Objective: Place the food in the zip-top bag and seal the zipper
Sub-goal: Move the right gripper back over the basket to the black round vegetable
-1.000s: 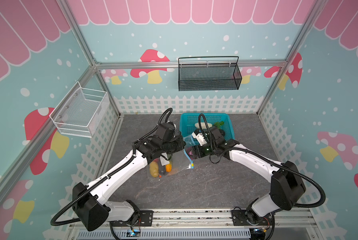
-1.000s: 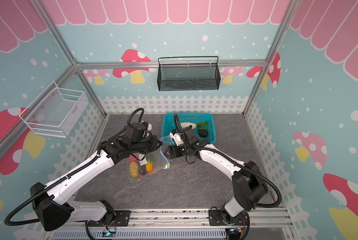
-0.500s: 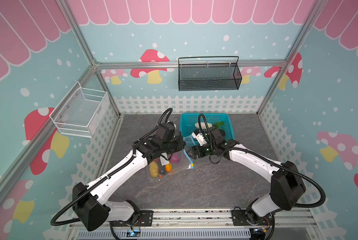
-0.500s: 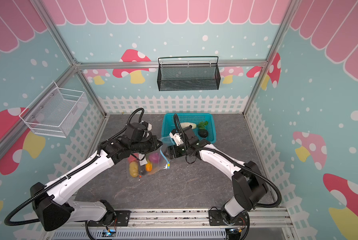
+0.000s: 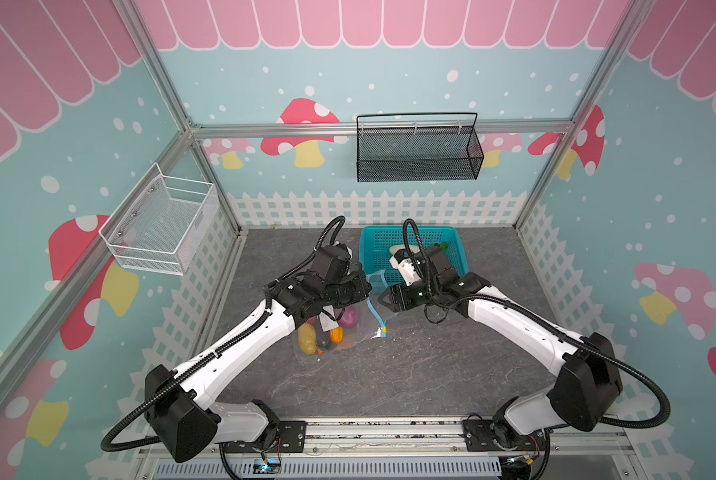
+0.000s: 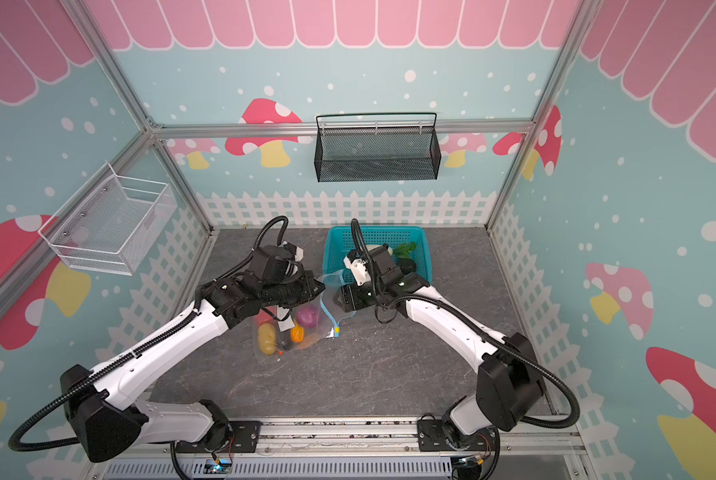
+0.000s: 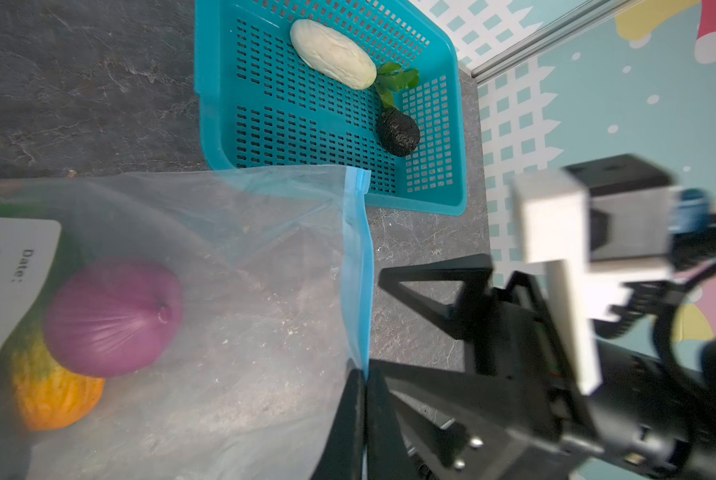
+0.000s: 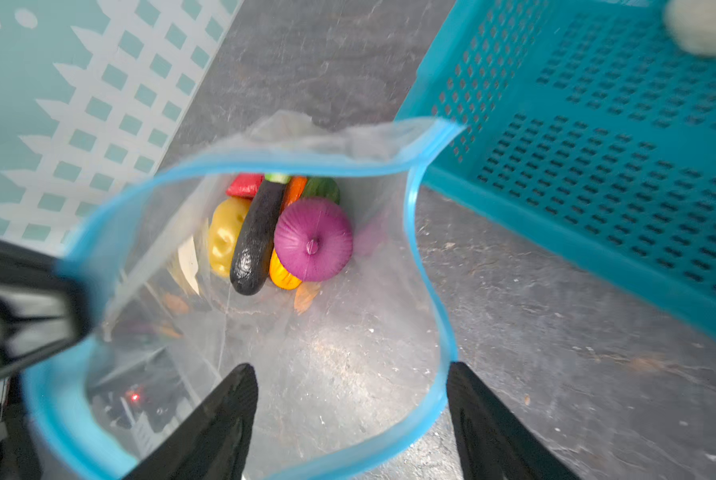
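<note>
Your zip-top bag (image 5: 360, 328) lies just left of centre in both top views, with the onion (image 8: 312, 239) and potato (image 8: 223, 232) inside. Your left gripper (image 7: 364, 374) pinches its zipper (image 8: 427, 257). The right gripper (image 8: 350, 370) gapes (holding nothing) at the mouth. Higher up, the basket (image 7: 209, 104) holds the radish (image 7: 333, 54).

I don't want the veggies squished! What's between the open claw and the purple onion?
In the right wrist view, only bare clear plastic of the zip-top bag lies between the right gripper and the purple onion.
</note>
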Robot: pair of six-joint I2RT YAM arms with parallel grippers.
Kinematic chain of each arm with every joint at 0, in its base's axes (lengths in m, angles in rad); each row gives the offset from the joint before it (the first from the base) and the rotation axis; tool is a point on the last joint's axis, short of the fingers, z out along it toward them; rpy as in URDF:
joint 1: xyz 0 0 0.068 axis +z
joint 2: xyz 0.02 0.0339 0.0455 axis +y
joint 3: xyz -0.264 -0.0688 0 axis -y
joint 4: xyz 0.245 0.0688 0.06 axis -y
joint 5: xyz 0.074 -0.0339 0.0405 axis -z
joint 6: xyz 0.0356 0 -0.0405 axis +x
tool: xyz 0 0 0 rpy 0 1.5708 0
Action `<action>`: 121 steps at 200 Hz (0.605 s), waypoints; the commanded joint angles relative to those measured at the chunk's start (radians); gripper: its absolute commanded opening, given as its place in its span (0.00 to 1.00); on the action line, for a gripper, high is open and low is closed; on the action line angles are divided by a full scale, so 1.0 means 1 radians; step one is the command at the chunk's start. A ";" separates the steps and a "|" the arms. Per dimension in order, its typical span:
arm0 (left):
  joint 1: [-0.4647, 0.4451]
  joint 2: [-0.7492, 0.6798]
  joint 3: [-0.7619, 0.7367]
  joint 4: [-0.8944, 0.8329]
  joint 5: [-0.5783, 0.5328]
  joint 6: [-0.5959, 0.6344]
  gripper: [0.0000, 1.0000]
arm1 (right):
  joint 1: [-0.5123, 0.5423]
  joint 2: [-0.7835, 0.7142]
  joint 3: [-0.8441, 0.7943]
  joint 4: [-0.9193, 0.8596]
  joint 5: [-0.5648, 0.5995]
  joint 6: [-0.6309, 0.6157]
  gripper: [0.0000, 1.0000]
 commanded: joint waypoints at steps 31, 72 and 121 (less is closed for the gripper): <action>0.005 -0.011 -0.006 0.009 0.011 0.016 0.00 | -0.178 0.040 0.127 -0.146 0.306 -0.126 0.69; 0.005 -0.011 -0.004 0.019 0.027 0.023 0.00 | -0.268 0.211 0.200 -0.099 0.418 -0.199 0.67; 0.005 -0.017 -0.008 0.022 0.028 0.024 0.00 | -0.323 0.421 0.291 -0.057 0.439 -0.204 0.74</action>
